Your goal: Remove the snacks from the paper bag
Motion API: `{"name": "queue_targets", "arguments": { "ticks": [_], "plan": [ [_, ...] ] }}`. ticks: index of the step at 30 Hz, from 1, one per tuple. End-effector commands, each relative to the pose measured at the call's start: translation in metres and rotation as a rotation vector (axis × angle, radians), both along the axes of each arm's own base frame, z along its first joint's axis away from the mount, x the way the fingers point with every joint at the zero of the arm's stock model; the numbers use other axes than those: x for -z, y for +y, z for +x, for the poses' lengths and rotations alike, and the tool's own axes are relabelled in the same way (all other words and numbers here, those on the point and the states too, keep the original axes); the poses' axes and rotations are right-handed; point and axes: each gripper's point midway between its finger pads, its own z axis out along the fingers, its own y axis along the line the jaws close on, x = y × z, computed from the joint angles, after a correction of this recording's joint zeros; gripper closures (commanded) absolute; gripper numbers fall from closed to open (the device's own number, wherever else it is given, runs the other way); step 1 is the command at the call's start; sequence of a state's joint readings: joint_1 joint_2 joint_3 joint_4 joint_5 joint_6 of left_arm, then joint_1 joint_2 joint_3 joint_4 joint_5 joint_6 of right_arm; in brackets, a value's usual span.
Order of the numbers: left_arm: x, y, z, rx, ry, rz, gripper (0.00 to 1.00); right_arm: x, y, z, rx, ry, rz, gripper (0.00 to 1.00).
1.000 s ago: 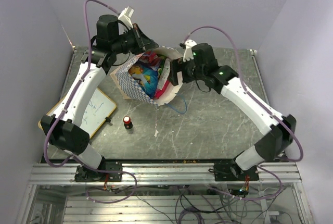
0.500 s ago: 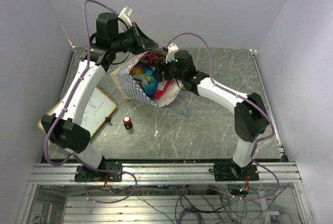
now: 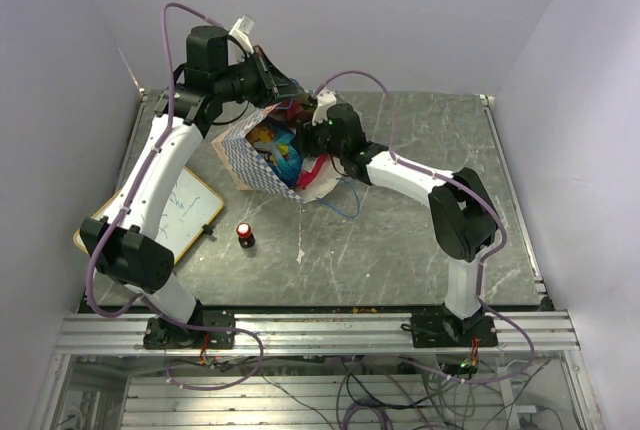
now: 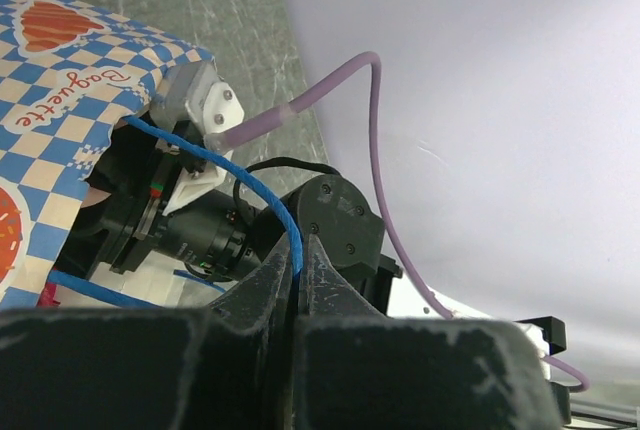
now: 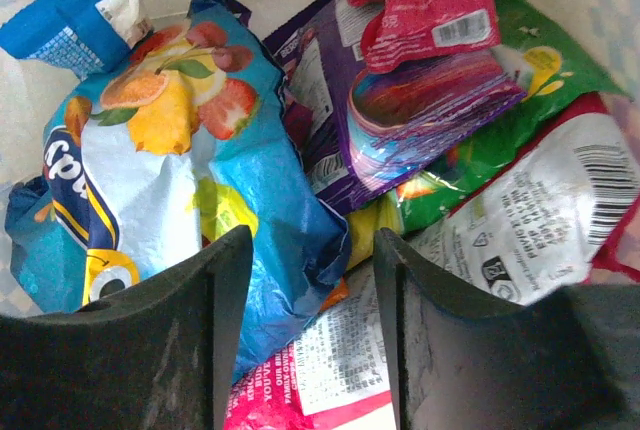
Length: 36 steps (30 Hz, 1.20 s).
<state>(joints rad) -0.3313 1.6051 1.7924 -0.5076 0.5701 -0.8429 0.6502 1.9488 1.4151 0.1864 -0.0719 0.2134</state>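
Note:
The paper bag (image 3: 250,162) lies tilted on the table with its mouth facing right. My left gripper (image 4: 298,250) is shut on its blue cord handle (image 4: 283,215) and holds it up at the bag's top edge (image 3: 285,90). My right gripper (image 5: 312,300) is inside the bag's mouth (image 3: 312,142), open, with a narrowed gap. A corner of the large blue snack packet (image 5: 180,180) lies between its fingers, apart from the right finger (image 5: 420,340). Purple (image 5: 400,120), pink (image 5: 430,0), green (image 5: 545,70) and silver-backed (image 5: 540,210) snacks are piled beside it.
A small red-capped bottle (image 3: 244,235) stands in front of the bag. A whiteboard (image 3: 180,212) lies at the left table edge. The bag's other blue cord (image 3: 345,205) trails on the table. The back wall is close behind the bag.
My right arm has swung left and reached into the bag's mouth, and its jaws have narrowed. My left gripper has kept its hold on the handle.

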Motion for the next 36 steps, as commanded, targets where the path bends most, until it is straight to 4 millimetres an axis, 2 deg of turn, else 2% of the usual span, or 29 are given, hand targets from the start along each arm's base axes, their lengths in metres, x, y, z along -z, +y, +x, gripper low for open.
{"name": "queue_targets", "arguments": {
  "ticks": [1,7,9,11,13,16,18,20,22,27,31,36],
  "plan": [
    [-0.018,-0.003,-0.002,0.024,-0.027,-0.038,0.93,0.002,0.015,0.001,-0.041,-0.002,0.046,0.45],
    [-0.019,-0.003,-0.001,0.016,-0.029,-0.045,0.93,0.019,0.019,0.003,-0.032,0.048,0.049,0.42],
    [-0.022,-0.002,-0.002,0.011,-0.031,-0.054,0.93,0.032,0.024,0.005,-0.033,0.080,0.046,0.44],
    [-0.023,-0.002,-0.003,0.009,-0.032,-0.057,0.93,0.034,0.027,0.008,-0.031,0.088,0.053,0.47],
    [-0.024,-0.001,-0.003,0.005,-0.031,-0.053,0.93,0.030,0.031,0.009,-0.045,0.089,0.067,0.58],
    [-0.024,0.000,-0.004,-0.003,-0.030,-0.046,0.93,0.015,0.036,0.009,-0.067,0.089,0.065,0.85],
    [-0.024,0.002,-0.004,-0.018,-0.025,-0.047,0.93,-0.001,0.033,0.008,-0.066,0.083,0.060,1.00],
    [-0.023,0.004,-0.003,-0.036,-0.017,-0.048,0.93,-0.021,0.026,0.004,-0.049,0.066,0.057,1.00],
    [-0.023,0.006,-0.003,-0.053,-0.018,-0.048,0.93,-0.050,0.014,-0.003,-0.034,0.036,0.062,1.00],
    [-0.021,0.011,-0.004,-0.083,-0.023,-0.046,0.93,-0.094,-0.018,-0.030,-0.004,0.014,0.029,1.00],
    [-0.017,0.016,-0.002,-0.110,-0.025,-0.024,0.93,-0.134,-0.058,-0.053,0.067,-0.030,0.020,1.00],
    [-0.016,0.021,-0.001,-0.135,-0.049,-0.009,0.93,-0.183,-0.121,-0.080,0.236,-0.108,0.013,1.00]
  ]
}}
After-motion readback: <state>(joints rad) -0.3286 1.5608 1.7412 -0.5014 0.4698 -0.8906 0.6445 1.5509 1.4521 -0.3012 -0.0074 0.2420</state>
